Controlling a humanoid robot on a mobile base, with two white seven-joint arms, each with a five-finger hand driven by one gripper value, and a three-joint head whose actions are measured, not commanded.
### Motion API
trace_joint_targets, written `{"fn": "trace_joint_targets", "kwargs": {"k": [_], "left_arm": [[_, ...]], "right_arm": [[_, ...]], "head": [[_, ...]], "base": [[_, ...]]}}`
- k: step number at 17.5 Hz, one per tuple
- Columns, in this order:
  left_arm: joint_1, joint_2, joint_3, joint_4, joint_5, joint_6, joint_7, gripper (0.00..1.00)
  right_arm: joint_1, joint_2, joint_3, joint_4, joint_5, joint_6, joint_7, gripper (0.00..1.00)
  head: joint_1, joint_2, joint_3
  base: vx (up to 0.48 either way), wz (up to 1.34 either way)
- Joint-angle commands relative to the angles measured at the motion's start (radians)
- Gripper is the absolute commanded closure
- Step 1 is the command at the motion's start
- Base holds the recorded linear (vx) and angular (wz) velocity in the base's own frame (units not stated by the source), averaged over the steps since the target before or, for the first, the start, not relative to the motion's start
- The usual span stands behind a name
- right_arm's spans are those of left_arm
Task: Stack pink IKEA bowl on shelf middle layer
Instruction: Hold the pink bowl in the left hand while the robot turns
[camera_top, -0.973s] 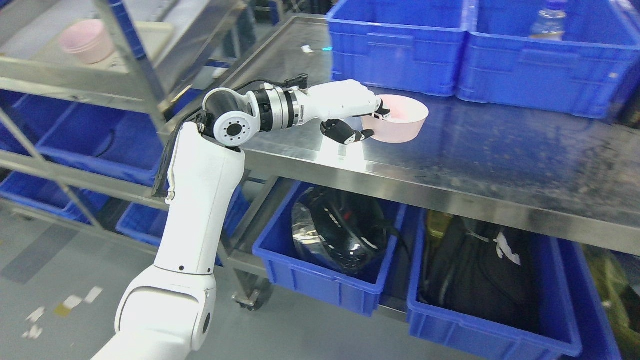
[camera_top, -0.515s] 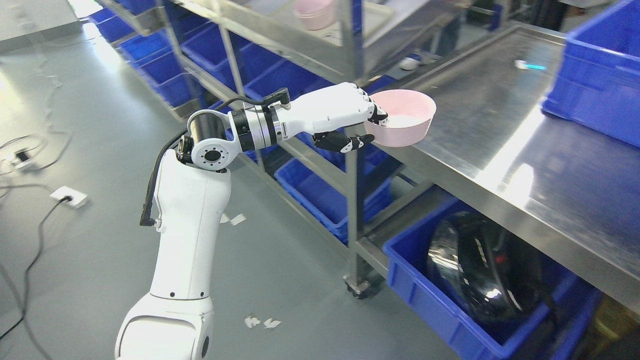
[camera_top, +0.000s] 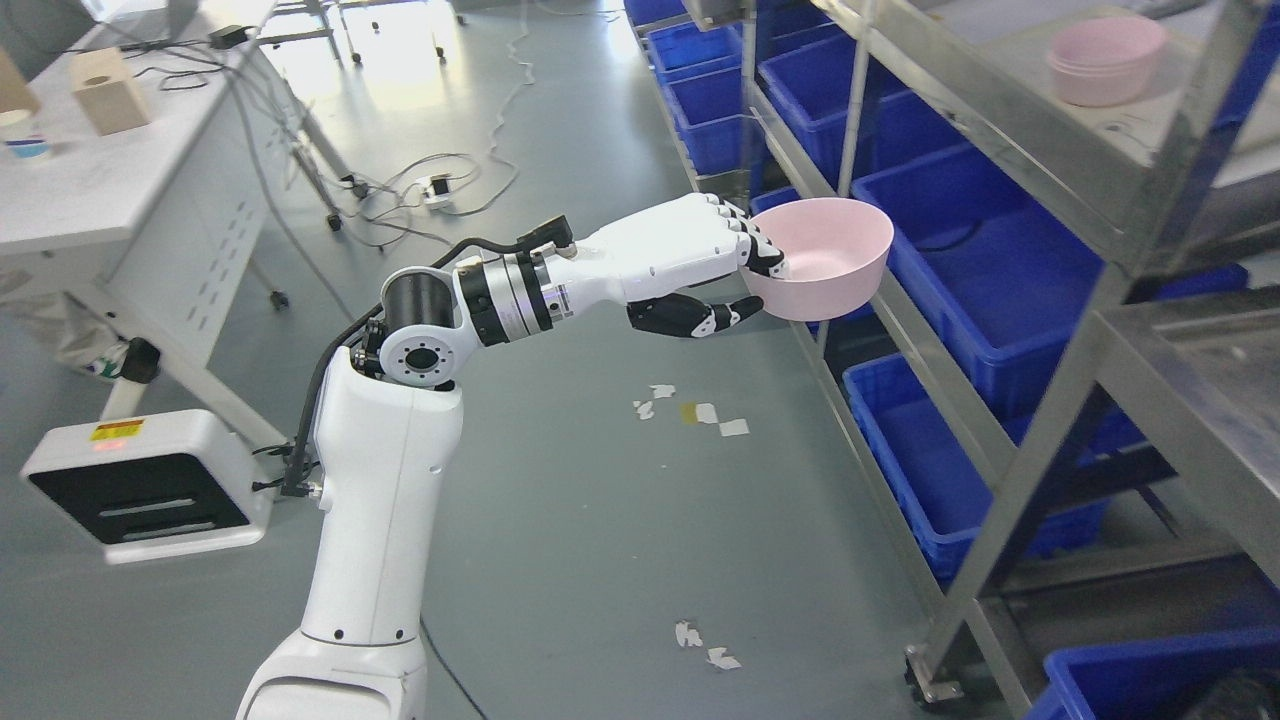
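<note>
My left hand (camera_top: 745, 278) is shut on a pink bowl (camera_top: 826, 258), fingers over its near rim and thumb under it. The bowl is held upright in the air, in front of the metal shelf (camera_top: 1010, 130) and beside its lower blue bins. A stack of pink bowls (camera_top: 1105, 60) stands on a shelf layer at the upper right, above and to the right of the held bowl. My right arm is out of view.
Blue bins (camera_top: 960, 260) fill the shelf's lower layers. A slanted shelf post (camera_top: 1060, 420) stands at the right. A white table (camera_top: 110, 190) and a white floor unit (camera_top: 140, 485) are at the left. Cables (camera_top: 450, 185) and paper scraps (camera_top: 700, 410) lie on the grey floor.
The camera has swung left, so the steel table has mostly left the picture and the shelf now fills the right. The hand still holds the bowl, carried from the table towards the shelf.
</note>
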Motion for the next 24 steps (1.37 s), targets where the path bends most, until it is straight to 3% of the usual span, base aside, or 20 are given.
{"fn": "trace_joint_targets", "kwargs": {"k": [1,6,24], "left_arm": [[0.062,0.017,-0.035,-0.1,0.034,-0.001,0.002,0.98],[0.134,0.017,-0.025,-0.129,0.032,-0.001,-0.004,0.98],[0.134,0.017,0.01,-0.129,0.032,-0.001,-0.007,0.97]], "right_arm": [[0.003,-0.017,0.0,-0.017,0.0,-0.001,0.001,0.0],[0.003,-0.017,0.0,-0.017,0.0,-0.001,0.001,0.0],[0.005,-0.017,0.0,-0.017,0.0,-0.001,0.001,0.0]], "head": [[0.0,0.0,0.0],[0.0,0.0,0.0],[0.0,0.0,0.0]], "base": [[0.144,0.81],[0.226,0.52],[0.374,0.03]]}}
